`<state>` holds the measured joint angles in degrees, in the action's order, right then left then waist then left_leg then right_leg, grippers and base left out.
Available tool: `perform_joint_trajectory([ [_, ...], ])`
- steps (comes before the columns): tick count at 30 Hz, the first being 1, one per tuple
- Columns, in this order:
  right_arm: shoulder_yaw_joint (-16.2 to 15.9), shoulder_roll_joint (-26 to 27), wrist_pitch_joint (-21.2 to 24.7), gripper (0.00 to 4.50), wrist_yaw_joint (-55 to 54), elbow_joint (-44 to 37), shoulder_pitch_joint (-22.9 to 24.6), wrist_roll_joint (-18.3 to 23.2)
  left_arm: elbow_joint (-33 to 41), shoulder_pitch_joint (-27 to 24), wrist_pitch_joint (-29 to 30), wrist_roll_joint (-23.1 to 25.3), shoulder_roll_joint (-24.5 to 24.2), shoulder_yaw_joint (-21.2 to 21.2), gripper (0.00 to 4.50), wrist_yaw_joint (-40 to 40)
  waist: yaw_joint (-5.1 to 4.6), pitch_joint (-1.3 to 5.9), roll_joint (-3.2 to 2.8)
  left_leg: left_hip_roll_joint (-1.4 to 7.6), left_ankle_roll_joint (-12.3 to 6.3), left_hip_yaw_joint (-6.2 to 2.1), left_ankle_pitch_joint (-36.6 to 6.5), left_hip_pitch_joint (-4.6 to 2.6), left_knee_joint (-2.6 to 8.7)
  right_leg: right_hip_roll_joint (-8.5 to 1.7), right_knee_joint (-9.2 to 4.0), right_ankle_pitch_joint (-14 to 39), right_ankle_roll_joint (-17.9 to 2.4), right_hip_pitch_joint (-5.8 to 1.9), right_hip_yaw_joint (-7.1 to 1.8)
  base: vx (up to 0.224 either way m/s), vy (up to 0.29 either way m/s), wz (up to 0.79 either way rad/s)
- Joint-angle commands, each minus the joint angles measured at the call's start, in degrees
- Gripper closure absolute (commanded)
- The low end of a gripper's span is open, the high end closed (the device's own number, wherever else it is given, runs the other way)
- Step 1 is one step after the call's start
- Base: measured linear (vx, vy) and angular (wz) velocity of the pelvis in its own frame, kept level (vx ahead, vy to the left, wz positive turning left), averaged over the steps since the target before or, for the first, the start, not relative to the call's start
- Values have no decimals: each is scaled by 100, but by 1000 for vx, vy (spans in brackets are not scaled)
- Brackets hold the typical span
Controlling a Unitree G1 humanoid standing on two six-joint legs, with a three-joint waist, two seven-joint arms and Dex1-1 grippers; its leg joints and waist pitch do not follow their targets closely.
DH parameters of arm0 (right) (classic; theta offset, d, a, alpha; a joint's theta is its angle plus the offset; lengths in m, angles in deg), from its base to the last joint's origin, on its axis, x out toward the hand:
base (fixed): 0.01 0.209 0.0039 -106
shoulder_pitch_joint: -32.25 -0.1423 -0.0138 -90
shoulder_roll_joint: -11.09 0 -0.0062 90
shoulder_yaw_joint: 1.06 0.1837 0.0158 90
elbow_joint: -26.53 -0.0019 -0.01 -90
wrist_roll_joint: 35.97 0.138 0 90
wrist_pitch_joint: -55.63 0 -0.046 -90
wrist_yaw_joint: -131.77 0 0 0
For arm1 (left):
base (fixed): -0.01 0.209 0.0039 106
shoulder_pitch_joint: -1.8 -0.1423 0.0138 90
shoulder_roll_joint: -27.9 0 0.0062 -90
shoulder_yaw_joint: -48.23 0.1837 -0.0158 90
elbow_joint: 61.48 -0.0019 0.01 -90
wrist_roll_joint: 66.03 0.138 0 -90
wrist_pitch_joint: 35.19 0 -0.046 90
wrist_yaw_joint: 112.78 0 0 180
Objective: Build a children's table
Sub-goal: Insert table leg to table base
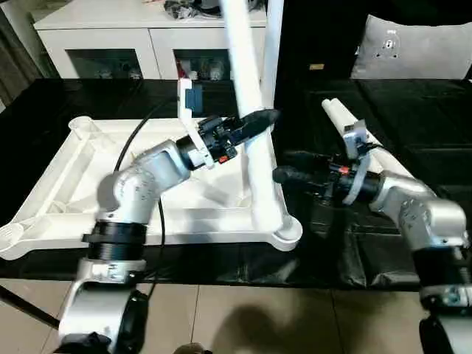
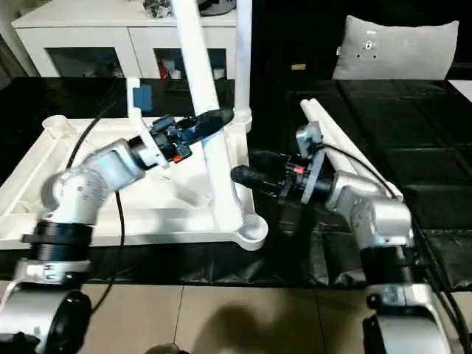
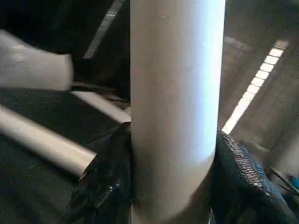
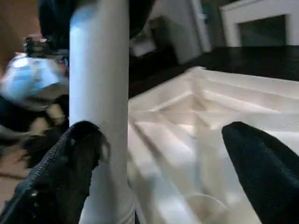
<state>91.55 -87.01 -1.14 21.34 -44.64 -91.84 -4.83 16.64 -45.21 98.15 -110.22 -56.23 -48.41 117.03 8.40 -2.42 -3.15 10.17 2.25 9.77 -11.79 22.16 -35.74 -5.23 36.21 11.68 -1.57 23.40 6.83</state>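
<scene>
The top [image 1: 74, 184] lies underside-up on the black counter [image 1: 413, 110]. 1 leg [image 1: 251, 133] is held just left of its near-right corner socket [image 1: 284, 234], leaning a little. A 2nd leg [image 1: 271, 44] stands at the far-right corner, and 2 more legs [image 1: 339, 112] lie on the counter to the right.

The left hand [image 1: 262, 118] is clenched around the leaning leg partway up, its fingers [image 3: 238, 182] pressed against both sides of the tube. The right hand [image 1: 284, 175] is released, spread wide, just beside the lower part of that leg. In the right wrist view 1 finger [image 4: 65, 163] sits close by the tube, the other well clear.

The main risk appears to be the tilt: if the leg is pushed down while off-axis, it may jam in the socket or pop out. Once the leg is in, a sideways pull from the left hand could also drag the light top across the counter. If the right hand closes off-centre, it may knock the leg instead of steadying it.
</scene>
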Motion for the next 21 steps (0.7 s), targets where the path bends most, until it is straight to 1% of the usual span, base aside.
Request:
perform_joint_trajectory([
  [1, -167, -63, 186, 39, 376, -84, -95, 105, 237, 219, 131, -255, -16, 82, 267, 305, 27, 426, 96, 308, -723, -96, 97, -40, 307, -407, -339, 125, -1384, -389, -345, 0, 0, 0],
  [2, -167, -63, 186, 48, 376, -84, -95, 105, 237, 219, 131, -255, -16, 82, 267, 305, 30, 424, 104, 302, -732, -92, 91, -40, 305, -406, -347, 133, -1382, -395, -343, 0, 0, 0],
  [3, -248, -100, 257, 62, 545, -138, -97, 144, 193, 268, 152, -273, -9, 81, 267, 345, 32, 420, 92, 307, -717, -99, 106, -31, 310, -409, -351, 156, -1364, -393, -345, 0, 0, 0],
  [4, -282, -117, 282, 62, 617, -150, -103, 160, 171, 289, 161, -278, -9, 81, 267, 367, 34, 426, 101, 295, -709, -93, 73, -38, 302, -400, -358, 200, -1338, -401, -338, 0, 0, 0],
  [5, -421, -135, 299, 74, 756, -197, -109, 143, 122, 358, 168, -278, 23, 80, 267, 361, 35, 424, 85, 299, -701, -95, 67, -34, 303, -405, -360, 218, -1329, -398, -342, 0, 0, 0],
  [7, -455, -130, 302, 80, 782, -195, -117, 135, 122, 369, 167, -273, 27, 100, 267, 372, 37, 425, 87, 303, -664, -102, 24, -32, 307, -404, -371, 269, -1302, -404, -338, 0, 0, 0],
  [9, -485, -91, 335, 107, 814, -165, -164, 152, 106, 393, 154, -237, 44, 153, 267, 406, 41, 427, 90, 308, -623, -106, 12, -36, 314, -407, -372, 291, -1290, -402, -340, 0, 0, 0],
  [10, -490, -74, 348, 107, 825, -157, -184, 165, 102, 397, 145, -218, 48, 175, 267, 424, 42, 429, 86, 309, -615, -108, 18, -36, 314, -406, -368, 286, -1289, -401, -338, 0, 0, 0],
  [11, -459, 2, 400, 123, 847, -166, -230, 260, 55, 419, 104, -175, 65, 194, 267, 438, 39, 432, 87, 305, -612, -107, 39, -33, 311, -402, -367, 244, -1291, -401, -339, 0, 0, 0],
  [16, -380, 97, 330, 133, 798, -184, -249, 285, 32, 425, 109, -178, 100, 202, 268, 499, 43, 437, 76, 310, -595, -108, 26, -39, 312, -403, -365, 238, -1309, -398, -335, 0, 0, 0],
  [18, -359, 92, 421, 133, 859, -179, -242, 359, 42, 414, 113, -181, 109, 219, 268, 532, 48, 438, 78, 309, -597, -108, 36, -40, 313, -403, -362, 187, -1317, -400, -337, 0, 0, 0],
  [19, -372, 43, 476, 114, 957, -206, -214, 393, 36, 397, 123, -181, 114, 242, 268, 569, 49, 436, 64, 308, -595, -108, 12, -37, 312, -403, -365, 202, -1316, -402, -335, 0, 0, 0],
  [20, -361, 5, 497, 114, 1033, -241, -192, 433, 21, 378, 126, -182, 113, 256, 268, 602, 50, 438, 75, 310, -597, -106, 11, -40, 310, -402, -363, 185, -1314, -401, -339, 0, 0, 0],
  [21, -361, 5, 497, 103, 1033, -241, -192, 433, 21, 378, 126, -182, 113, 256, 268, 602, 54, 440, 75, 305, -601, -106, 9, -38, 309, -400, -362, 183, -1316, -405, -335, 0, 0, 0],
])
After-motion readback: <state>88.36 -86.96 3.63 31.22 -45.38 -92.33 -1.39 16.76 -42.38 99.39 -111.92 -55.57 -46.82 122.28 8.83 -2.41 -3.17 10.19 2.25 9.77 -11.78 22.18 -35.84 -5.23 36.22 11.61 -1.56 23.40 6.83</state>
